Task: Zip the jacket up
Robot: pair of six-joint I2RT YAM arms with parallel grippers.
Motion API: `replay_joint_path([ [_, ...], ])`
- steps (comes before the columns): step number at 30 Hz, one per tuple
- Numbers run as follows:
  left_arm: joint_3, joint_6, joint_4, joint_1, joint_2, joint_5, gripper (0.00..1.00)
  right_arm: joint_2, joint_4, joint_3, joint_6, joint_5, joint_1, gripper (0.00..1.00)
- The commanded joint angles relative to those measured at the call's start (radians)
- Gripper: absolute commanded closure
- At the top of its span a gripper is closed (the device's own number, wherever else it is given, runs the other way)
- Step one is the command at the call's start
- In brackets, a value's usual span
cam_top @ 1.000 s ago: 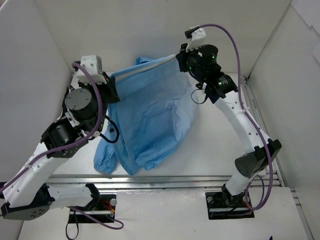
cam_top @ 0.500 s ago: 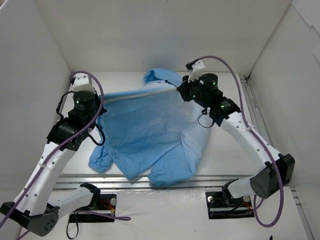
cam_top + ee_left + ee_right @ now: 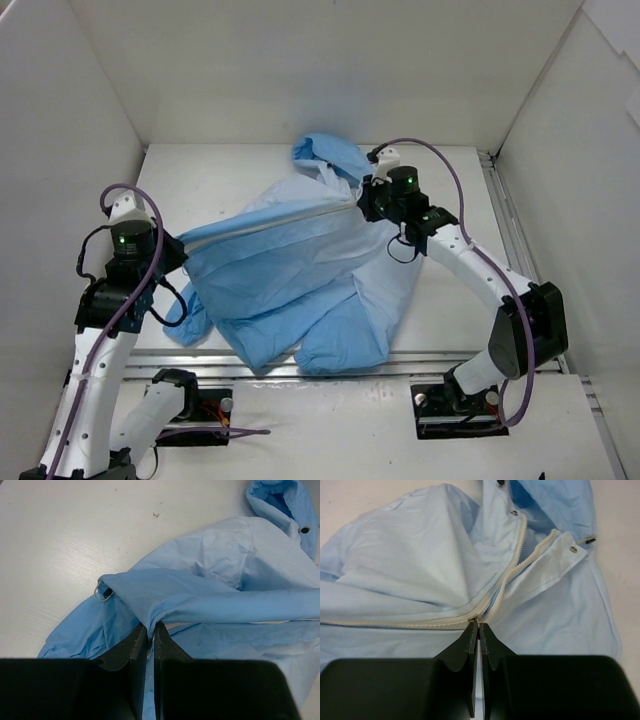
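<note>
Overhead, we see the light-blue jacket (image 3: 290,280) lying crumpled across the white table (image 3: 220,180), its hood (image 3: 325,155) toward the far wall. Its pale zipper (image 3: 270,222) is drawn into a straight line from near-left to far-right. The left gripper (image 3: 180,252) is at the near-left end and the right gripper (image 3: 365,198) at the far-right end, just below the hood. From the left wrist, we see the left gripper (image 3: 151,630) clenched on a fold of blue fabric near the jacket's bottom edge, close to a small cord loop (image 3: 103,594). The cloth stretches away to the right as a taut ridge, and the hood (image 3: 280,500) sits in the upper right corner. From the right wrist, we see the right gripper (image 3: 479,626) pinched shut on what looks like the slider (image 3: 477,618). To its left the zipper (image 3: 395,622) is joined; ahead, the two rows of teeth part and climb up and right toward the collar snaps (image 3: 574,549). We judge that the open stretch lies straight ahead of the right gripper, on the line leading away from the left one. That makes the right arm nearer the work, with the left serving as anchor.
</note>
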Motion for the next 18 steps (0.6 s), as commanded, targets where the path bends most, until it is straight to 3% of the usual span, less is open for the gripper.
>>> replay_joint_path([
  [1,-0.003,0.021,-0.031,0.086,-0.035,-0.104,1.0,0.026,0.057,-0.006,-0.02,0.236,-0.082,1.0],
  [13,-0.045,0.031,-0.026,0.233,-0.072,0.008,1.0,0.087,0.057,0.138,-0.025,0.307,-0.248,1.0],
  [18,-0.033,0.043,0.003,0.243,-0.063,0.061,1.0,0.055,0.054,0.129,-0.003,0.216,-0.27,1.0],
])
